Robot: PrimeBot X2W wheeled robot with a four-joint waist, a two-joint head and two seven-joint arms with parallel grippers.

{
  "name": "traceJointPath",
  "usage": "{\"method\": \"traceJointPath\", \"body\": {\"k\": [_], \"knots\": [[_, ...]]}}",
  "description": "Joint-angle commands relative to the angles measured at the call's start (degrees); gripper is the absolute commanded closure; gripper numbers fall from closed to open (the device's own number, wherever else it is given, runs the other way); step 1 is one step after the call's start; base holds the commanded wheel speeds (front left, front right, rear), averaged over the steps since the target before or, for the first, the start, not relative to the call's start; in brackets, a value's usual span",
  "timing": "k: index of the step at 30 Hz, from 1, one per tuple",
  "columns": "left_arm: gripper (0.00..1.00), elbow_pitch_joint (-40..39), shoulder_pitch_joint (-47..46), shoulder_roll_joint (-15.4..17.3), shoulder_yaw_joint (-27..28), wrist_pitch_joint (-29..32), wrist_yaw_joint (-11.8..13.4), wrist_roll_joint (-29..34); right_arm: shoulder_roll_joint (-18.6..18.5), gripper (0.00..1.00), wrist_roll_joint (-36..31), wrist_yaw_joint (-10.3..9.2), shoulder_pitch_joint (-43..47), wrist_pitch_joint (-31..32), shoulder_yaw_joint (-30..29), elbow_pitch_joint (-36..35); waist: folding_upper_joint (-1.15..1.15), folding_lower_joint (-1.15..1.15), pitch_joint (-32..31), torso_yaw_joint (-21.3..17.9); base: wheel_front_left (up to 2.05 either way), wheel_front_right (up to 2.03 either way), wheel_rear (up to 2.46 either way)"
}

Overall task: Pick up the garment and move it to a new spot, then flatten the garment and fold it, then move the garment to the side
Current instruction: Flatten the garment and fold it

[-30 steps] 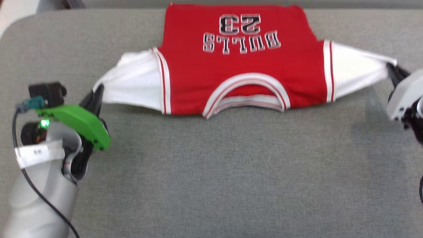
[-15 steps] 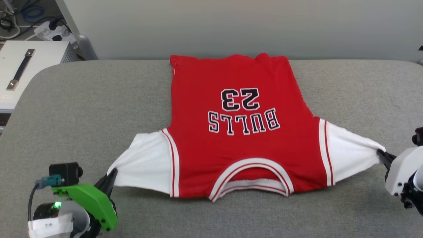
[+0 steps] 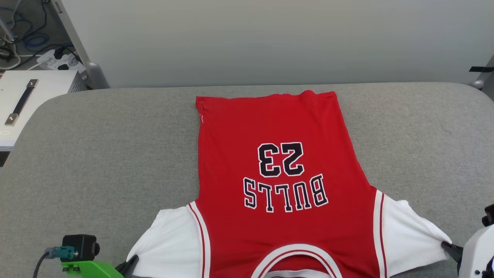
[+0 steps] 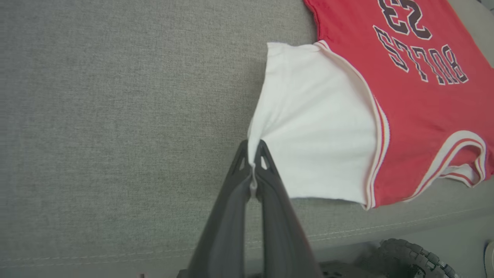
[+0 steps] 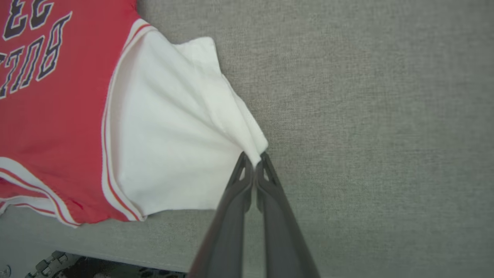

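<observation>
Lying print-up on the grey fabric-covered table (image 3: 96, 162), the red jersey-style T-shirt with white short sleeves (image 3: 278, 216) is spread flat, collar nearest the robot, hem toward the far edge. Sleeve tips: left gripper (image 4: 252, 152) clamped on one white cuff, right gripper (image 5: 254, 159) clamped on the other, both sleeves drawn outward.

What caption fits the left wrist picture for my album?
Left gripper, fingers pinching the white sleeve of the red BULLS 23 garment on a grey surface.

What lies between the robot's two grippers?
In the head view, the garment spans it, pinched at either side by the left gripper and right gripper.
</observation>
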Motion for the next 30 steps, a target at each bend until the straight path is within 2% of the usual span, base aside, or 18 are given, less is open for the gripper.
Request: {"method": "traceJointPath", "body": {"k": [1,6,7,8,9,14,19,25,30], "knots": [[1.00,-0.77,0.97,0.68,-0.33,0.40,0.60,0.85,0.50,1.00,-1.03,-0.10,1.51,1.54,-1.65,-1.71,0.00,0.01,0.49,0.09,0.00,0.00,0.00],[1.00,-2.80,0.62,0.42,-1.13,1.54,1.00,0.80,2.74,1.00,-3.38,-0.10,3.69,5.77,-5.76,-7.35,0.00,0.01,2.07,0.32,0.00,0.00,0.00],[1.00,-3.49,0.26,0.51,-1.22,1.92,1.02,0.76,3.09,0.87,-3.92,-0.10,3.81,6.92,-6.68,-8.45,0.00,0.01,2.71,0.48,0.00,0.00,0.00],[1.00,-4.11,-0.04,0.63,-1.28,2.32,1.07,0.71,3.27,0.37,-4.43,-0.10,3.70,7.62,-7.27,-9.58,0.00,0.01,3.28,0.58,0.00,0.00,0.00],[1.00,-4.93,-0.44,0.90,-1.49,3.10,1.23,0.78,3.73,0.00,-4.55,-0.10,3.49,8.65,-8.25,-10.81,0.00,0.01,4.06,0.80,0.00,0.00,0.00],[1.00,-11.69,-2.33,2.11,-4.41,10.24,2.88,1.20,4.47,0.00,-3.25,-0.10,-0.05,14.34,-11.42,-18.96,0.00,0.01,9.95,2.91,0.00,0.00,0.00],[1.00,-17.40,-4.09,2.87,-5.35,12.50,4.23,2.90,3.97,0.00,-2.54,-0.10,-8.19,19.62,-13.05,-22.72,0.00,0.01,15.17,5.55,0.00,0.00,0.00],[1.00,-22.13,-7.12,2.56,-6.74,13.33,4.64,5.15,2.58,0.00,-4.19,-0.10,-21.15,26.54,-12.02,-21.69,0.00,0.01,21.83,9.49,0.00,0.00,0.00],[1.00,-23.81,-9.61,1.23,-8.45,13.51,4.04,5.99,0.79,0.00,-5.00,-0.10,-34.29,30.21,-9.83,-15.62,0.00,0.01,27.53,12.99,0.00,0.00,0.00]]}}
